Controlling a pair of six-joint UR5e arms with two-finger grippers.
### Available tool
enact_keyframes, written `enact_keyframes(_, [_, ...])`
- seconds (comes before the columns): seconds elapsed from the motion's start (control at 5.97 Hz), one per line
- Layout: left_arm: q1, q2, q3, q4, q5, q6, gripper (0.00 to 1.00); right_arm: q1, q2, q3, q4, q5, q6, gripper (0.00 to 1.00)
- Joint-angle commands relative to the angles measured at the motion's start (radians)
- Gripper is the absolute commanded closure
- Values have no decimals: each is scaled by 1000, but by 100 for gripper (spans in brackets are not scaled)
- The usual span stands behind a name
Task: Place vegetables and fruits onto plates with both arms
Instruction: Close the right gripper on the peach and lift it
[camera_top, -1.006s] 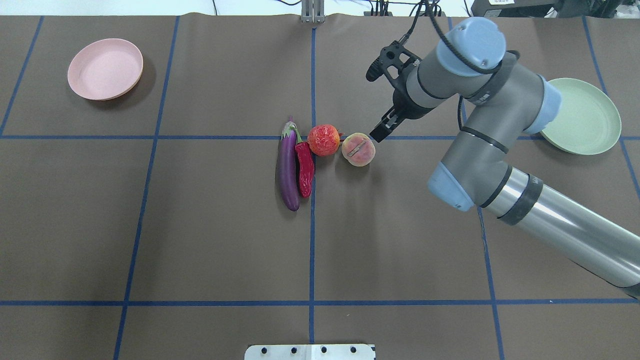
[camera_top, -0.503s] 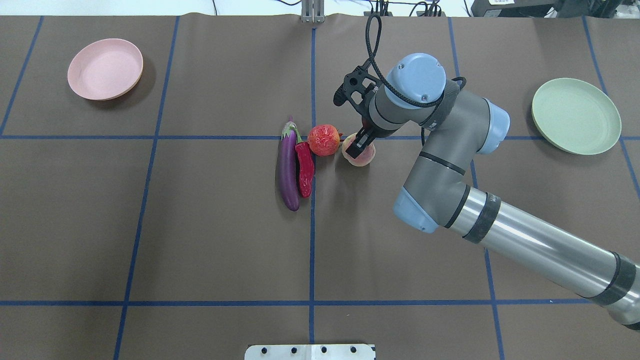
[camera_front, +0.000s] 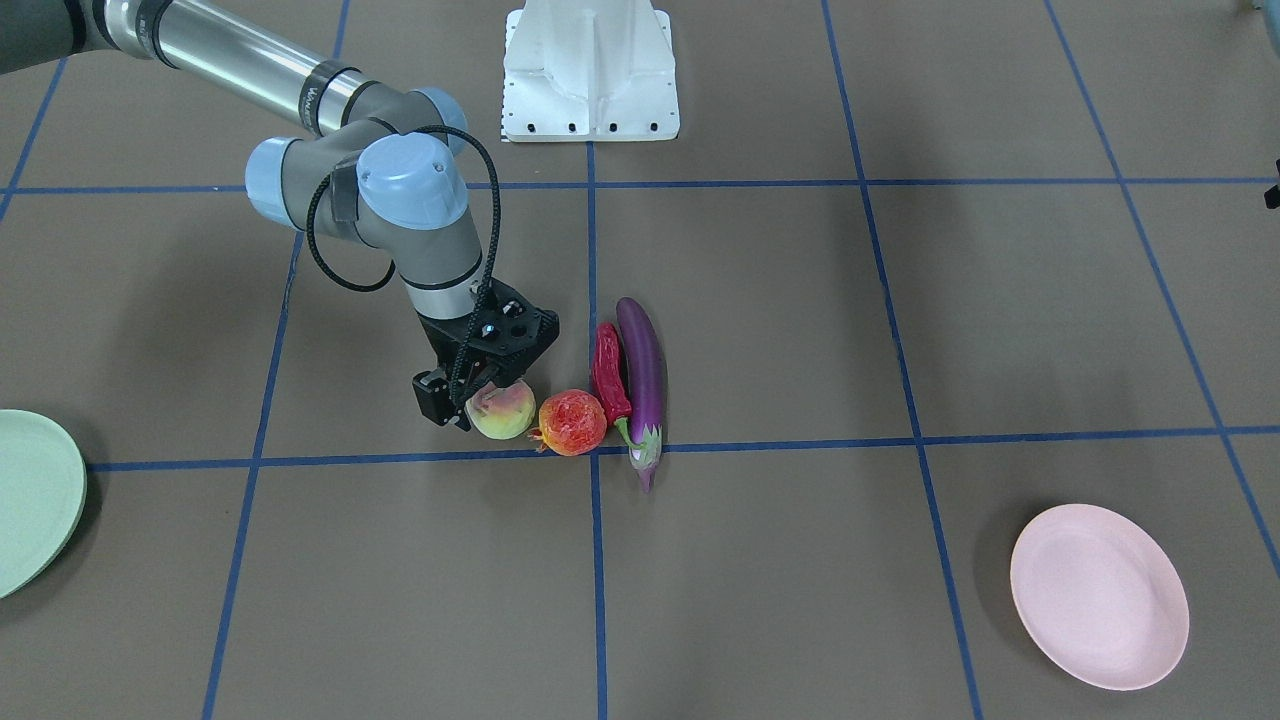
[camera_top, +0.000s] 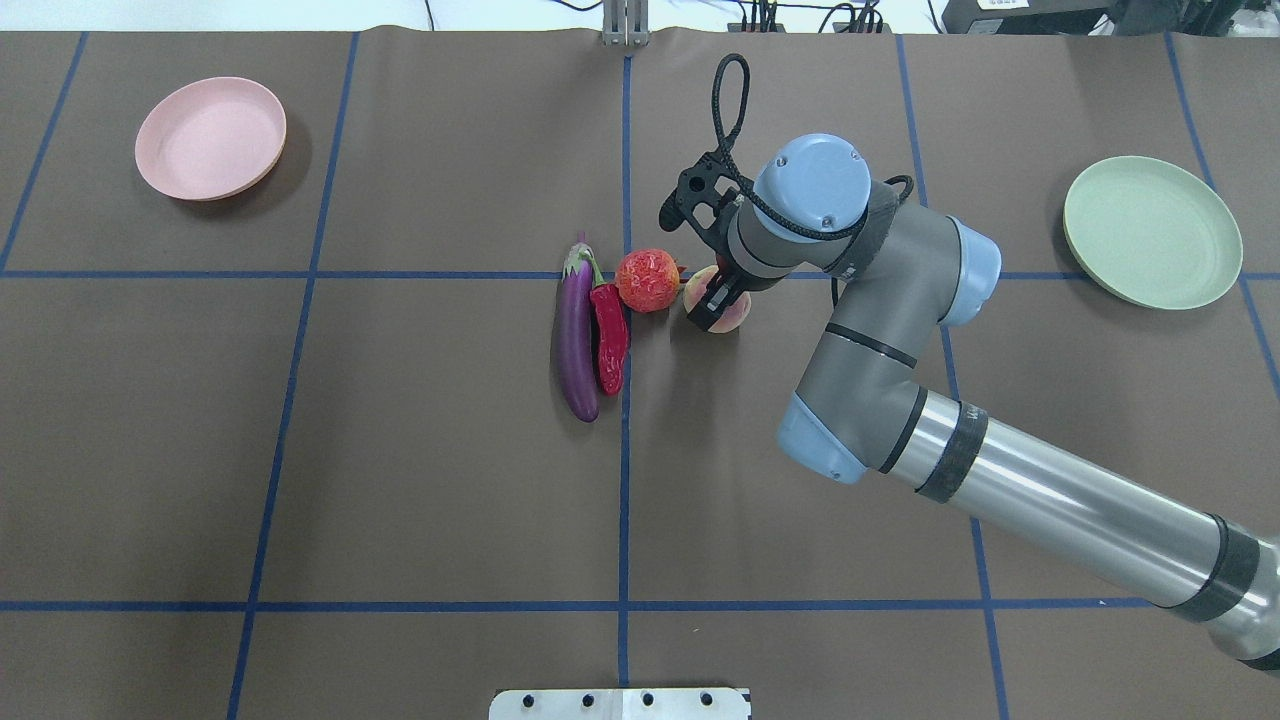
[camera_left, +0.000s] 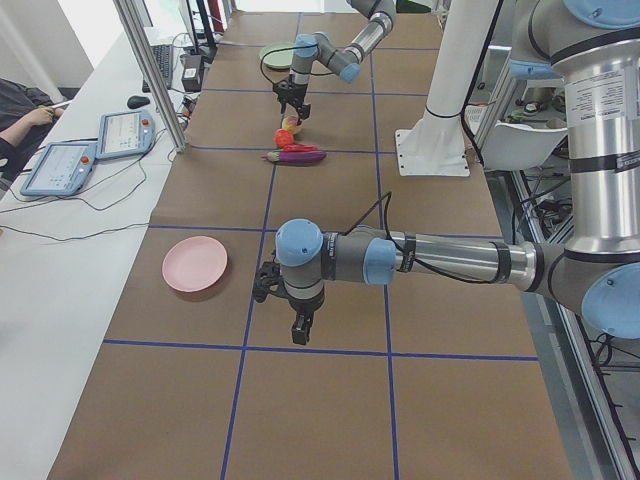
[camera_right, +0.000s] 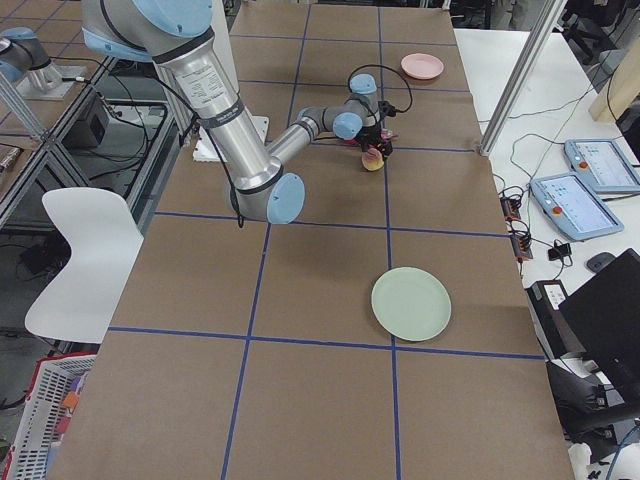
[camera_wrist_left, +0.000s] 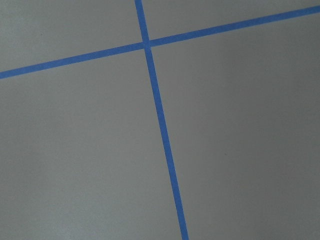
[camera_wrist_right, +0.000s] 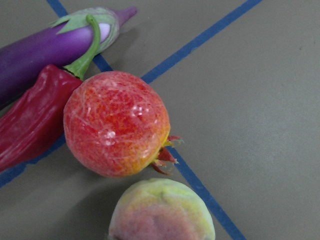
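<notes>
Four items lie in a row at mid-table: a purple eggplant (camera_top: 576, 335), a red chili pepper (camera_top: 611, 340), a red-orange pomegranate (camera_top: 647, 279) and a yellow-green peach (camera_top: 735, 316). My right gripper (camera_front: 468, 405) hangs low over the peach (camera_front: 505, 412), open, with one black finger beside it on the side away from the pomegranate (camera_front: 572, 422). The right wrist view shows the peach (camera_wrist_right: 162, 210) just below the camera. The pink plate (camera_top: 210, 137) and the green plate (camera_top: 1150, 230) are bare at opposite far corners. My left gripper (camera_left: 300, 328) hovers over bare table; I cannot tell its state.
The white pedestal (camera_front: 590, 70) stands at the robot side of the table. Blue tape lines grid the brown table cover. Tablets (camera_left: 60, 165) and a person's hand (camera_left: 30, 115) are on the side bench. A white chair (camera_right: 80, 260) stands beside the table.
My right arm swung left, uncovering the green plate. Its gripper went from just right of the peach to directly over it and dropped lower. The produce has not moved.
</notes>
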Motion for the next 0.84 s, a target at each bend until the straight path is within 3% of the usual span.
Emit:
enact_keyframes(0.0, [0,0,0,0,0,0,0,-17,23,-24,-12,-22,15,0])
enact_keyframes(0.34, [0,0,2,1,0,-1,0,-19,25,-44,-13,-40,14,0])
enact_keyframes(0.5, [0,0,0,0,0,0,0,-20,20,-44,-21,-43,15,11])
enact_keyframes(0.67, [-1,0,2,0,0,0,0,-20,45,-38,-91,-36,69,78])
